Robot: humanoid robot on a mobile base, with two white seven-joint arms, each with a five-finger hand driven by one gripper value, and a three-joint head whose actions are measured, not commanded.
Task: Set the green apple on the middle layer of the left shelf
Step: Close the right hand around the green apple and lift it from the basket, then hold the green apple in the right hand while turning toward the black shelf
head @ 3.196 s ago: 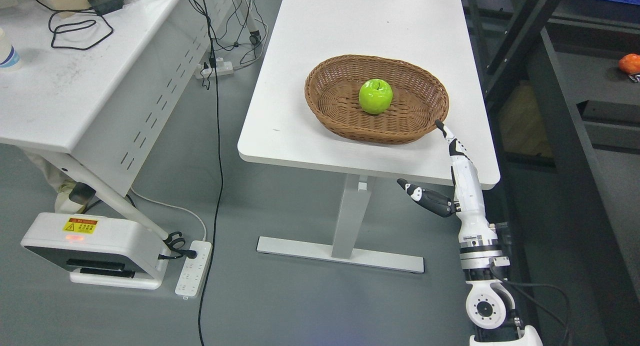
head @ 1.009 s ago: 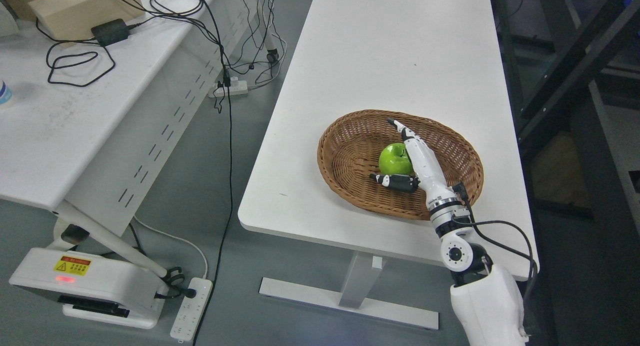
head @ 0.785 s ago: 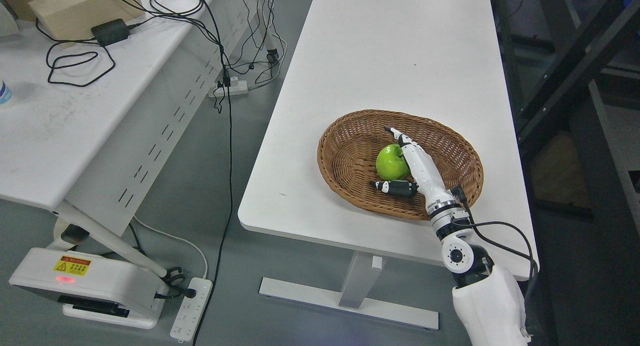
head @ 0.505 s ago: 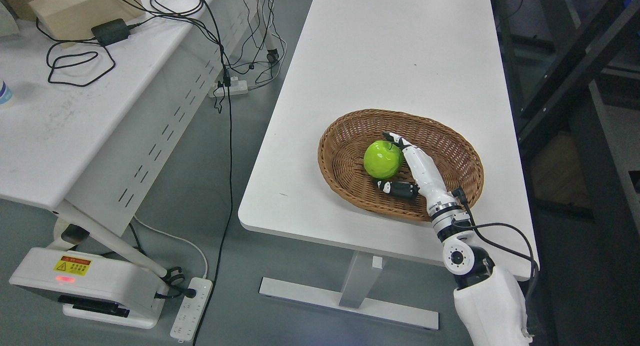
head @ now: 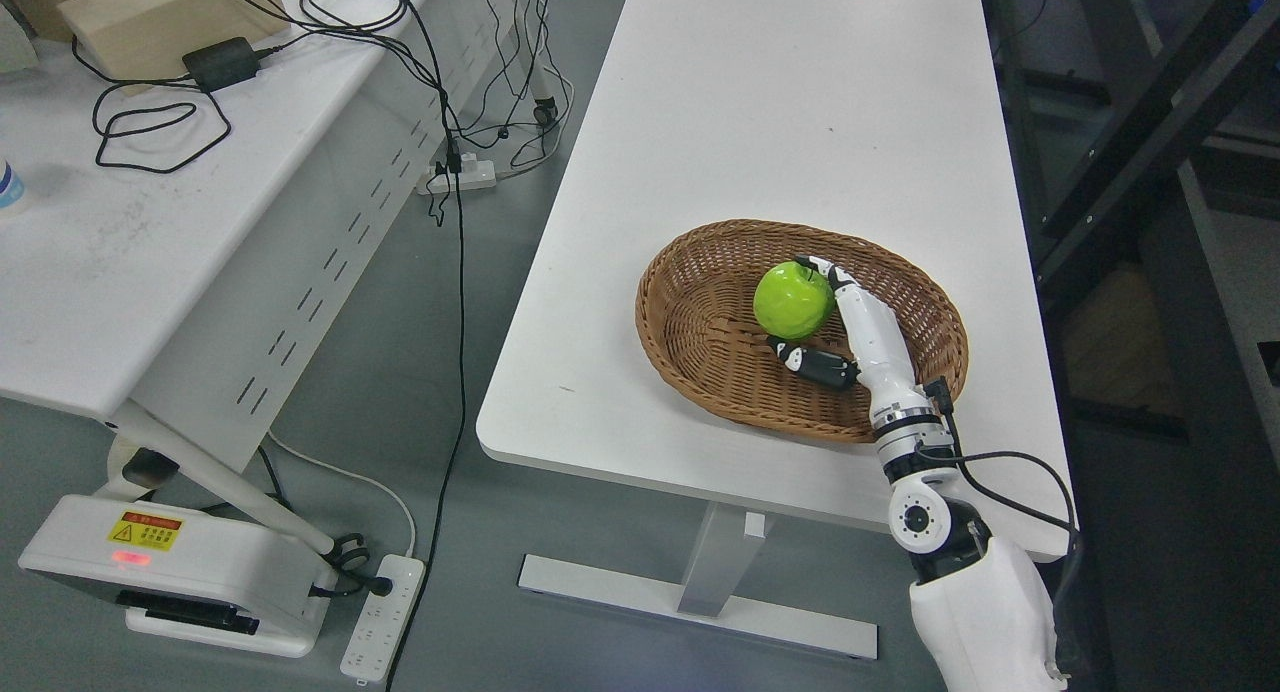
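A white bench (head: 800,102) on a single pedestal leg stands over a grey floor (head: 500,592). Near its front right part sits an oval brown wicker basket (head: 690,312). The right hand (head: 845,322) reaches in from the lower right over the basket's rim, its fingers (head: 822,268) curled round the far side of the green apple (head: 793,301) and the dark thumb under its near side, so the apple is gripped above the basket's inside. Whether the apple touches the weave cannot be told.

To the left stands a second white bench (head: 120,262) with a slotted side panel; on it lie a cardboard box (head: 150,17), a black power adapter (head: 222,63) and loops of black cable (head: 150,137). More cables hang down to a white power strip (head: 458,177) on the floor between the benches. Another power strip (head: 378,604) lies by a white device (head: 170,567) with a yellow warning label at lower left. Dark metal shelving (head: 1120,122) fills the right edge.
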